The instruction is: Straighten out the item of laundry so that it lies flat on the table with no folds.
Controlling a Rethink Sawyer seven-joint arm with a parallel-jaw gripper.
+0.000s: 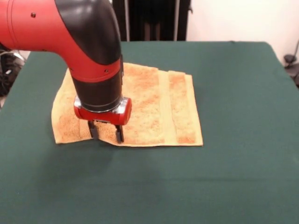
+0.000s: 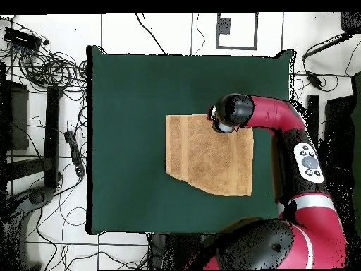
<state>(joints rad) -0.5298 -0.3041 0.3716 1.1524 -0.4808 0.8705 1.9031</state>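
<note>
A golden-orange towel [image 1: 154, 105] is seen spread nearly flat on the dark green table [image 1: 233, 177], its woven bands running beside 2 opposite edges. The pincer [image 1: 106, 132] is lowered onto the towel's front edge in the front view, its 2 fingers set wide apart with the cloth between their tips. Whether the fabric is truly gripped cannot be told. In the overhead view, the red arm [image 2: 271, 113] is reached over a towel corner.

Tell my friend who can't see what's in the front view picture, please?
A red and black robot arm reaches down, its open gripper at the near edge of a golden-orange towel. The towel lies spread out on a dark green table.
</note>
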